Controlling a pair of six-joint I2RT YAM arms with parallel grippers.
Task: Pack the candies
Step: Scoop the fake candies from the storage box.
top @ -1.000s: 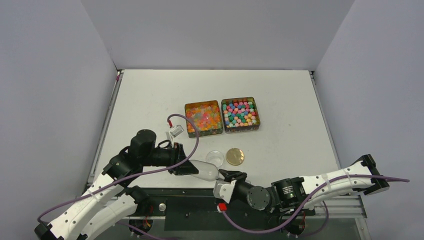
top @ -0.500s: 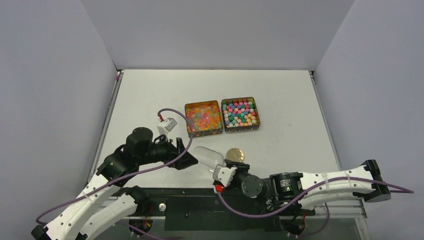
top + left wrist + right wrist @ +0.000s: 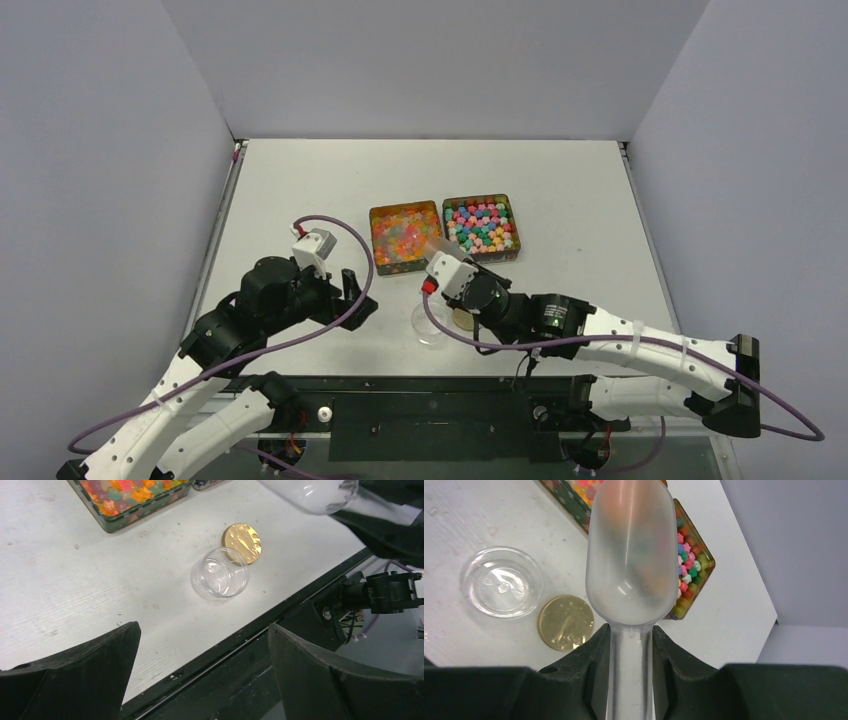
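The right pincer (image 3: 631, 640) is clamping the handle of one frosted plastic scoop (image 3: 631, 555). The scoop's bowl is reaching out ahead of the fingers and hanging over the near rims of two square tins (image 3: 482, 258), where they are sitting side by side and touching. The candies (image 3: 481, 225) are lying in those tins just beyond the pincer. The opaque blue, green, pink and yellow lumps are filling the tin ahead and to its right, and the glossy orange, red and yellow ones are filling the tin ahead and to its left. They are too many to count.

Below the pincer, one clear jar (image 3: 501, 581) is standing open beside one gold lid (image 3: 565, 622) that is lying flat.

The left pincer (image 3: 205, 670) is hanging wide open and holding nothing. The jar and lid are lying ahead of it and well apart from it, and the table's (image 3: 300, 190) near edge is running just under its fingers. Beyond the tins, the tabletop is stretching on to the back wall.
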